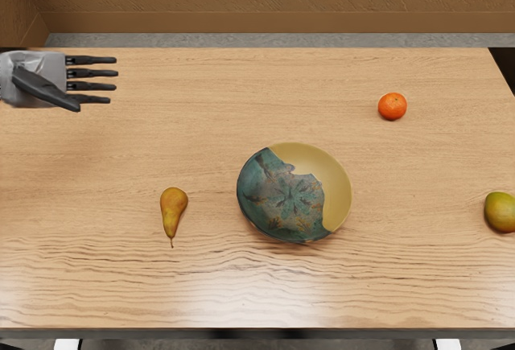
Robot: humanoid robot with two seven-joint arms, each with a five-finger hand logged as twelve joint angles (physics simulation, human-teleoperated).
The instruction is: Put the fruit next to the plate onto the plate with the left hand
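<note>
Pear lies on the table left of the plate, near it but not touching. I see my left hand well apart at the far left edge, fingers stretched out flat, holding nothing.

Here's the round ceramic plate, mustard yellow with a mottled teal-green glaze sweeping over its left half, sitting flat and carrying nothing. Just off to the plate's left, apart from the rim and not touching it, lies the small golden-brown pear. It's down on its side, fat end away, thin stem pointing toward the near edge.
</note>
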